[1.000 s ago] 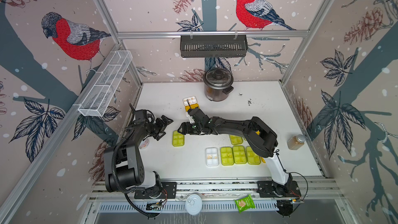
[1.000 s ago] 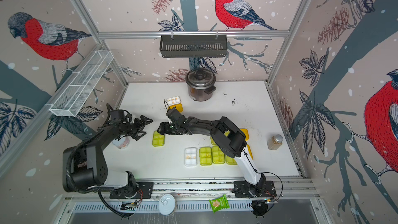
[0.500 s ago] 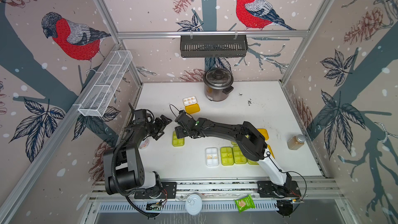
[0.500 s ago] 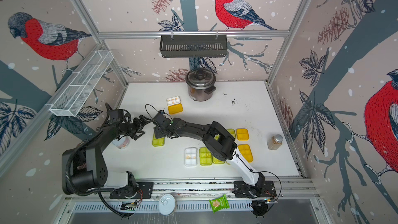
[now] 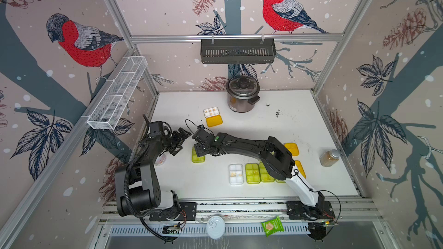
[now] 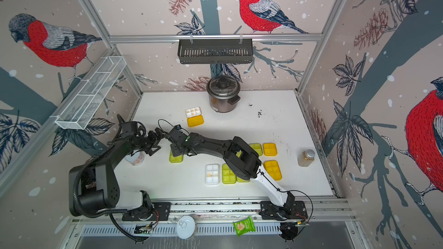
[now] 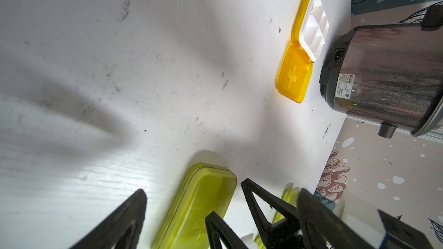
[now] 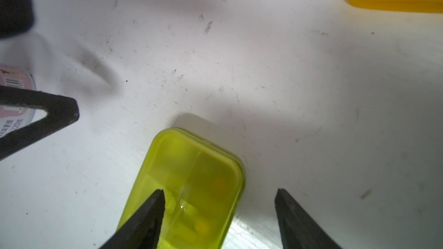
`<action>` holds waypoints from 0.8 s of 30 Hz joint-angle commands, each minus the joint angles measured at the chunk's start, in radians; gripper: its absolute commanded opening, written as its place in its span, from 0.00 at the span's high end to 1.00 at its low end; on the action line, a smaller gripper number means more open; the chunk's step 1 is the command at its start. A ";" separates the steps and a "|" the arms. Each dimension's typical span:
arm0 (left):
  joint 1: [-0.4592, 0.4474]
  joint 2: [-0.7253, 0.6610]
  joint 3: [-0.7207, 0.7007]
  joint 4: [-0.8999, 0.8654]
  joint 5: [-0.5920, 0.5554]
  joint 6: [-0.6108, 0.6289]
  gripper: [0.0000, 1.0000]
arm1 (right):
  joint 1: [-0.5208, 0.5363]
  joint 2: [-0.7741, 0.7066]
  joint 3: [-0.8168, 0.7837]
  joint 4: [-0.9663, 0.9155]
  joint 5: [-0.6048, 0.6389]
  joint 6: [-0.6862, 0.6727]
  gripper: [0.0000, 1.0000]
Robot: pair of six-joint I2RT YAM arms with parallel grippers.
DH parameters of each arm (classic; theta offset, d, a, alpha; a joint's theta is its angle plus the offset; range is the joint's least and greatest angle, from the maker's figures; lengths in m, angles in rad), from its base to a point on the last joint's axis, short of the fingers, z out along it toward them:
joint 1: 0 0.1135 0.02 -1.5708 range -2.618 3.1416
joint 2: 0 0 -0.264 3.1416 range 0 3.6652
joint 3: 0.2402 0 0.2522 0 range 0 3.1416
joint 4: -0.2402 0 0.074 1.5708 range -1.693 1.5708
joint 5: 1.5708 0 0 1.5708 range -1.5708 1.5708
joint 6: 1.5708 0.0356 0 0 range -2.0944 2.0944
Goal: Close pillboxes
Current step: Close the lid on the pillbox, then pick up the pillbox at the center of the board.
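- Nearest me, on the front rail (image 5: 244, 229) below the counter (image 5: 299, 125), lie a round can lid (image 5: 216, 226) and a green snack packet (image 5: 272, 225), well apart.
- On the counter's front part a white pillbox (image 5: 236, 174) lies just beside a green pillbox (image 5: 252, 173) with its lid down (I cannot make out the white one's lid). More green ones run under my right arm (image 5: 275, 161).
- To their right sit an orange pillbox (image 6: 272, 169) and, behind it, a second orange pillbox (image 6: 270, 149) beside a back green pillbox (image 6: 256, 148), all lids down.
- Mid-counter, the lone lime pillbox (image 5: 198, 158) lies flat, lid down.
- My right jaws stand apart above it and hold nothing. One fingertip (image 8: 153, 209) is over the lid and the other is over bare counter beside the box (I cannot tell whether either touches).
- My left jaws are spread wide and empty, just left of my right jaws, close to them but apart.
- A pink-labelled can (image 6: 135, 158) stands under my left arm.
- A jar (image 5: 329, 157) stands at the right edge.
- Farther back, the open pillbox (image 5: 212, 116) has its white tray (image 7: 314, 32) uncovered and its yellow lid (image 7: 293, 77) flat on the counter.
- Farthest, near that pillbox, the cooker (image 5: 242, 97) stands by the back wall.
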 commanded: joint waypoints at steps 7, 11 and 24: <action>0.002 0.001 0.005 -0.007 0.001 0.005 0.03 | 0.007 0.008 -0.004 -0.012 0.026 -0.021 0.25; 0.002 0.003 0.007 -0.008 -0.001 0.005 0.03 | 0.010 0.010 -0.011 -0.013 0.032 -0.025 0.25; 0.005 0.004 0.006 -0.008 -0.003 0.005 0.03 | 0.026 0.028 -0.020 -0.029 0.068 -0.031 0.26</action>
